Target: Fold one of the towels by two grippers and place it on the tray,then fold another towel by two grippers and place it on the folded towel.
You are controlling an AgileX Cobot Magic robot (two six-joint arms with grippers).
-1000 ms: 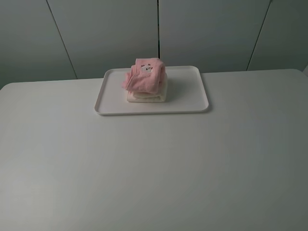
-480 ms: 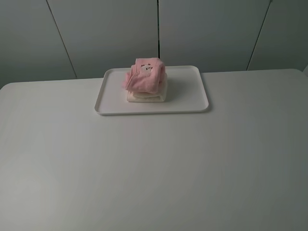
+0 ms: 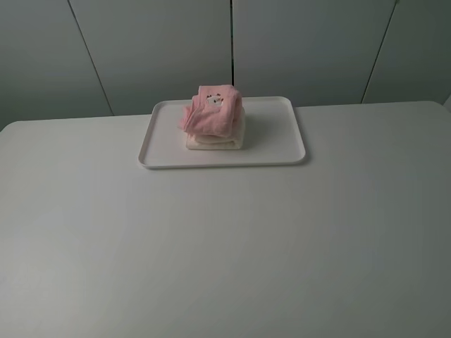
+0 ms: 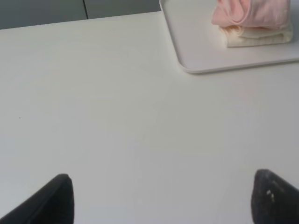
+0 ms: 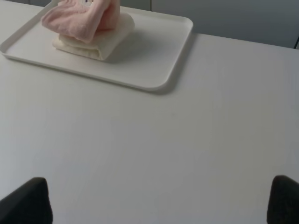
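Two towels sit stacked on the white tray (image 3: 282,127): pink towel (image 3: 212,110) on top of the cream towel (image 3: 215,141), both folded, well ahead of both end effectors. Pink towel's top is cut off in both wrist views, and its little face print is too small to make out. Left end effector (image 4: 161,198) has fingertips wide apart w/ nothing between; right end effector (image 5: 161,200) same, only dark tips showing at the frame corners. Tray sits near the desk's (image 3: 225,246) far edge. Lots of bare desk btw tips and tray.
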